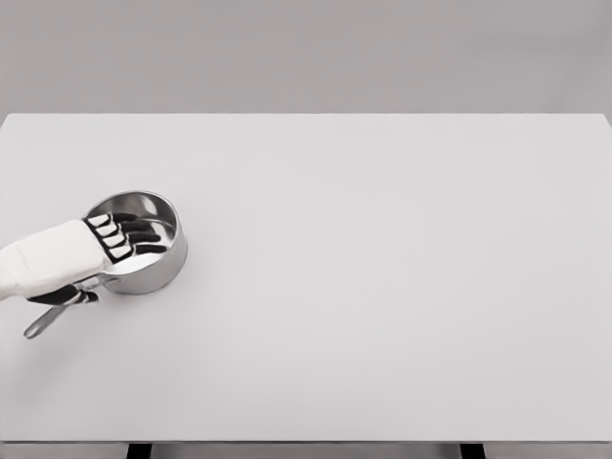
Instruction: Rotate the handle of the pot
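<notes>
Reaching over a shiny round steel pot (143, 251) at the frame's left, on a plain white counter (382, 287).
Left hand (115, 239) clasps the pot's near rim, fingers inside; turning steadily should swing the lower-left handle (43, 323) without tipping.

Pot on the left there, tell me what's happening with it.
The left hand is stretched over the steel pot near the table's left edge, its dark fingers lying across the open top. The thumb seems to hook under near the handle, which points toward the lower left. No right arm shows.
</notes>
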